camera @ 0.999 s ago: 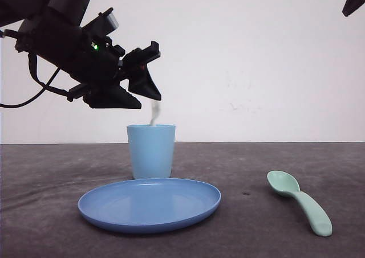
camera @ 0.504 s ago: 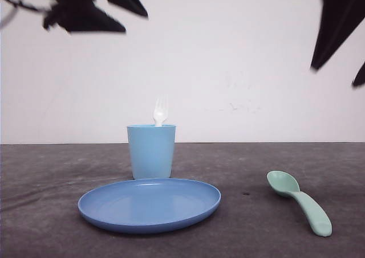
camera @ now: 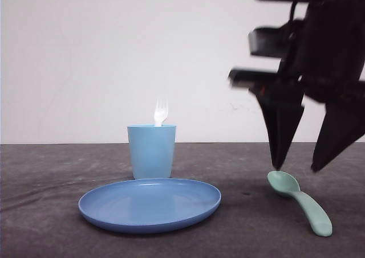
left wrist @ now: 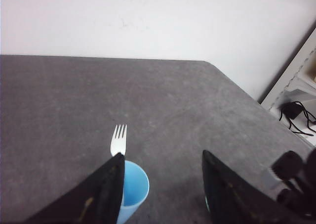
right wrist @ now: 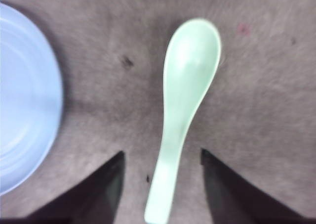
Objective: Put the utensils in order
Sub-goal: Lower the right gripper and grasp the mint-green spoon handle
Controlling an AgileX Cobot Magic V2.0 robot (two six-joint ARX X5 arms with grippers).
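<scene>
Presently, my right gripper (camera: 296,168) hangs directly above the mint-green spoon (camera: 300,203), jaws spread wide and holding nothing. From the front, the two dark fingertips (camera: 278,162) point downward, one just above the spoon's bowl and the other over the handle side; neither touches the utensil. From the right wrist, the spoon (right wrist: 184,100) lies flat on the grey table (right wrist: 266,85), its handle running between my parted fingers (right wrist: 106,184) with clear table on either side of it. That view is somewhat blurred. The edge of the round blue plate (right wrist: 24,100) sits well apart from the spoon.

My left gripper (left wrist: 160,184) is likewise open and empty; its two fingers (left wrist: 103,189) stand wide apart above the table. From the left wrist, one finger partly covers the light blue cup (left wrist: 134,187).

The white fork (camera: 161,113) stands upright in the light blue cup (camera: 151,151), tines upward and showing above the rim. From the left wrist, the fork (left wrist: 118,141) shows four tines. The cup stands behind the plate (camera: 149,204), close to its far rim; I cannot tell whether they touch. The spoon lies on the table (camera: 45,178) to the right of the plate, well apart from it, bowl pointing away toward the wall.
</scene>
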